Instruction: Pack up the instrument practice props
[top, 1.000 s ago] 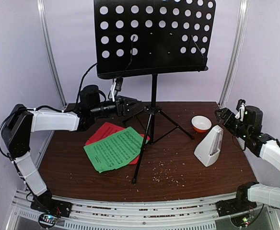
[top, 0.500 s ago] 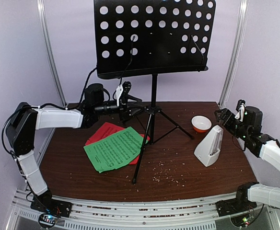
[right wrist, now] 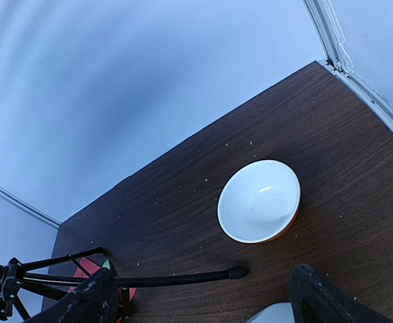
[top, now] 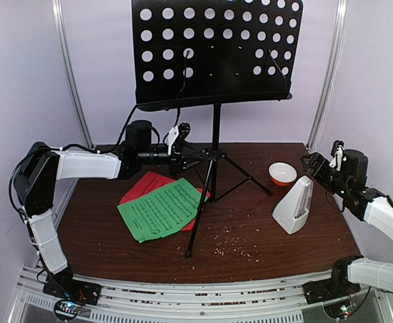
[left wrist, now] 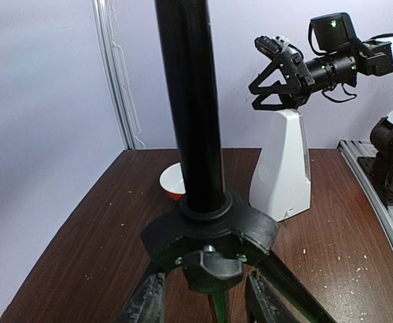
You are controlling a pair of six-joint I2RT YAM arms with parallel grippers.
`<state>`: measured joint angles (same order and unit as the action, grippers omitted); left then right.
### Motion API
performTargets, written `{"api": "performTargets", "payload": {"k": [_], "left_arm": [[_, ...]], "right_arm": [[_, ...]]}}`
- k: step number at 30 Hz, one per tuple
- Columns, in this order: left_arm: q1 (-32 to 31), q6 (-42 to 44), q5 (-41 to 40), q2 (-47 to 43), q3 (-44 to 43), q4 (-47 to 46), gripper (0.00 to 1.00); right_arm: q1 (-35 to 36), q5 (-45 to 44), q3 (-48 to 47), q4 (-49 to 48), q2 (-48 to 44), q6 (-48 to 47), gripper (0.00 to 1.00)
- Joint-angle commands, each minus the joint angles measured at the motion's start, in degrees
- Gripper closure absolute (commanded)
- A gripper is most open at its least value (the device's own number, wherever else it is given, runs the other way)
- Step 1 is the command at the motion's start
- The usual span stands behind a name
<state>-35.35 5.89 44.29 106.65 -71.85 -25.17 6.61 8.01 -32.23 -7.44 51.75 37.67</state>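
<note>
The black perforated music stand (top: 217,54) rises on its pole (left wrist: 193,101) from a tripod hub (left wrist: 210,232) at mid table. My left gripper (top: 188,153) has reached that hub from the left. In the left wrist view its fingers (left wrist: 146,299) flank the hub's lower hinge knob, partly closed, with a small gap showing on the left side. Green music sheets (top: 161,208) lie over red ones (top: 146,183) beside the legs. The white pyramid metronome (top: 294,205) stands at the right. My right gripper (top: 312,161) hovers open just above and behind its top (right wrist: 270,315), holding nothing.
A small orange-and-white bowl (top: 282,173) sits behind the metronome, near one tripod leg's rubber tip (right wrist: 233,272). The stand's legs spread across the table's middle. Pale crumbs are scattered on the brown tabletop (top: 250,242). Walls and metal uprights close in the back and sides.
My left gripper turned on its side, narrowed its jaws and moved right until it reached the tripod hub. The right arm, stand, sheets and metronome have not moved.
</note>
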Motion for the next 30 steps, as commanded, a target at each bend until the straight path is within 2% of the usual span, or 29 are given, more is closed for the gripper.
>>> {"api": "performTargets", "payload": {"k": [1, 12, 20, 30], "left_arm": [[0.1, 1.0, 0.8, 0.4, -2.0, -1.1, 0.56], [0.0, -0.1, -0.7, 0.3, -1.5, -3.8, 0.51], [-0.9, -0.6, -0.7, 1.2, -2.1, -4.3, 0.43], [-1.3, -1.8, -1.7, 1.6, -1.6, -6.1, 0.52]], "right_arm": [[-0.4, 0.3, -0.1, -1.3, 0.2, -0.5, 0.09], [-0.4, 0.4, 0.0, -1.4, 0.5, -0.4, 0.09], [-0.4, 0.5, 0.1, -1.5, 0.7, -0.3, 0.09], [-0.4, 0.4, 0.3, -1.3, 0.6, -0.3, 0.09]]}}
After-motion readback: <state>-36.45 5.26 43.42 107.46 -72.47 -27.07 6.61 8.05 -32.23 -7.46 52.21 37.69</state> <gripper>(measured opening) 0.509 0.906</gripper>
